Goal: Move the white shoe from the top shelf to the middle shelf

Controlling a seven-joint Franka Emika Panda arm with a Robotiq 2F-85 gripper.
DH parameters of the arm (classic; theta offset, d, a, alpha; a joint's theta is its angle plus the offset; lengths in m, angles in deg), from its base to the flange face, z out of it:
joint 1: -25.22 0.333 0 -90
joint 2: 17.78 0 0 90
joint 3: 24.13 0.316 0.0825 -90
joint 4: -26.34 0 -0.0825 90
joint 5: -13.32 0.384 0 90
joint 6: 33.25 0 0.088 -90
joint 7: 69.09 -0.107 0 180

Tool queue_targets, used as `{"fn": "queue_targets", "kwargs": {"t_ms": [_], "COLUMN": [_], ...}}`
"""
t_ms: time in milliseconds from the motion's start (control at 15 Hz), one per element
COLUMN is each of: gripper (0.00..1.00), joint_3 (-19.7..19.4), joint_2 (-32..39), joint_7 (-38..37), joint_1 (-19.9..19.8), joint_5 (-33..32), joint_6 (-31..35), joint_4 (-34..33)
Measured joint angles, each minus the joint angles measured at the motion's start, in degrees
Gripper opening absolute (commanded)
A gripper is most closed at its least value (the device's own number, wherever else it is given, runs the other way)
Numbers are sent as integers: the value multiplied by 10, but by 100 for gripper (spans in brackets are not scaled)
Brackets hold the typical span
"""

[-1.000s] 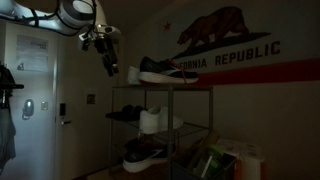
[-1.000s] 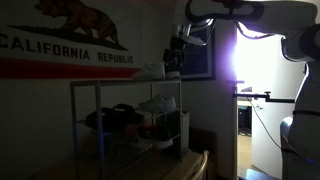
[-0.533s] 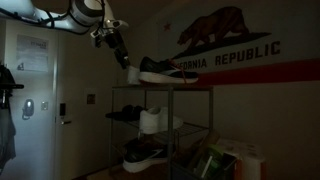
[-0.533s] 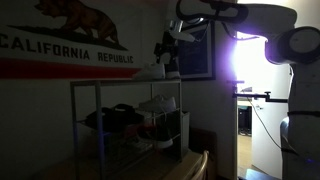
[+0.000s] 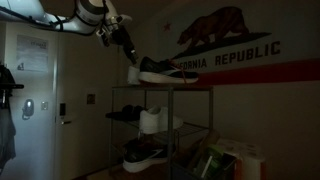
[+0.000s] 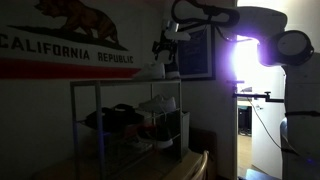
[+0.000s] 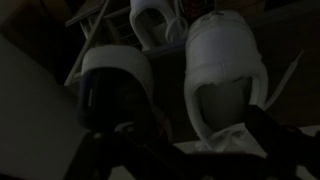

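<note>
The white shoe [image 5: 133, 74] lies at the end of the top shelf [image 5: 195, 86] of the dark wire rack, next to a dark sneaker [image 5: 166, 70]. It also shows in an exterior view [image 6: 152, 71] and in the wrist view [image 7: 225, 75], seen from above, heel opening toward me. My gripper [image 5: 128, 52] hangs just above the shoe's heel end, as also shown in an exterior view [image 6: 165, 52]. In the wrist view its dark fingers [image 7: 190, 150] look spread on either side of the heel, open and empty. The middle shelf [image 5: 190, 128] lies below.
The middle shelf holds a dark shoe [image 5: 122, 115] and a bulkier white shoe [image 5: 152, 120]. Another shoe [image 5: 145, 155] sits on the lowest tier. A flag hangs on the wall behind the rack [image 5: 225, 45]. A door [image 5: 35, 100] stands beside the rack. The room is dim.
My arm has swung toward the rack. The gripper moved from beside the rack's end to just over the white shoe on the top shelf. The shoes have not moved.
</note>
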Motion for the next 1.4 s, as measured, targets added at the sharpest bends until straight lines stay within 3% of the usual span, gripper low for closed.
{"fn": "queue_targets", "kwargs": {"t_ms": [667,733,867,1333,1400], "gripper": [100,75,66,9,8], "joint_3": [0,0,0,-1,-1], "joint_2": [36,39,43,48,48], "joint_7": [-41,-41,-41,-41,-41], "joint_1": [3,3,3,4,4], "joint_5": [-33,-37,-41,-41,-41], "joint_6": [-7,-10,-19,-44,-44], "joint_4": [2,2,3,2,2]}}
